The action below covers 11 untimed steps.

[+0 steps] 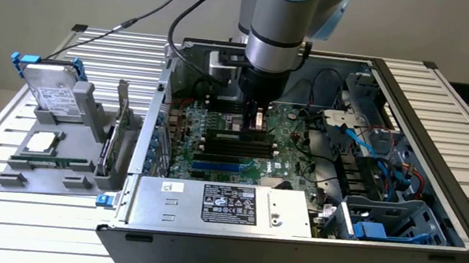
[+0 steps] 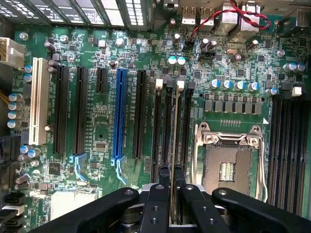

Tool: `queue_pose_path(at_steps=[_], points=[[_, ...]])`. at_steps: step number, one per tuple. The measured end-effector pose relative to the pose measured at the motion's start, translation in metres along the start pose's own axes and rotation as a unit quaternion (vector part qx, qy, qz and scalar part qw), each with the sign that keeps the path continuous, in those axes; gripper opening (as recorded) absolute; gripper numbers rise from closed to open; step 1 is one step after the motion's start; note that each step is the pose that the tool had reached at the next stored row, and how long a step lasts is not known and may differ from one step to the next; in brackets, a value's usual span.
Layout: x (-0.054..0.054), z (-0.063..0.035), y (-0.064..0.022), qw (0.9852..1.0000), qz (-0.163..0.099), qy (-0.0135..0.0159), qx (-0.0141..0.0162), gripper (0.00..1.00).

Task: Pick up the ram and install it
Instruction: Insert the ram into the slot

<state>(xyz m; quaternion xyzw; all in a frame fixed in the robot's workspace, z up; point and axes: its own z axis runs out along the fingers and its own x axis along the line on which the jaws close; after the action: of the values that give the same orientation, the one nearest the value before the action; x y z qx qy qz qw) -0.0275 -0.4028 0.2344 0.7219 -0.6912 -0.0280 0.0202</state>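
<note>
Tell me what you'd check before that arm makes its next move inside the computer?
1. Is the ram held by the gripper: ok, clamped edge-on.
2. Does the ram run along the memory slots: ok, parallel to them.
3. Is the ram seated in a slot: cannot tell.
4. Are the white latches open: cannot tell.
5. Are the red and black wires clear of the gripper: ok, well away.
6. Is the computer case open for the arm: ok.
</note>
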Motion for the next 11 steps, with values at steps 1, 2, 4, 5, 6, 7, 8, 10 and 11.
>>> queue_pose_path(at_steps=[1,2,4,5,6,7,8,10,11], points=[[0.0007,0.0003,0.0,1.0,0.0,-0.0001,-0.0008,0.14],[0.001,0.0009,-0.0001,1.0,0.0,-0.0004,-0.0013,0.14],[0.0011,0.004,-0.0003,1.0,0.0,-0.0007,-0.0014,0.14],[0.0012,0.0056,-0.0004,1.0,0.0,-0.0007,-0.0014,0.14],[0.0012,0.0075,-0.0006,1.0,0.0,-0.0007,-0.0014,0.14],[0.0012,0.0092,-0.0009,1.0,0.0,-0.0007,-0.0014,0.14],[0.0012,0.0097,-0.001,1.0,0.0,-0.0007,-0.0014,0.14],[0.0013,0.0097,-0.0012,1.0,0.0,-0.0006,-0.0017,0.14],[0.0013,0.0097,-0.0012,1.0,0.0,-0.0006,-0.0017,0.14]])
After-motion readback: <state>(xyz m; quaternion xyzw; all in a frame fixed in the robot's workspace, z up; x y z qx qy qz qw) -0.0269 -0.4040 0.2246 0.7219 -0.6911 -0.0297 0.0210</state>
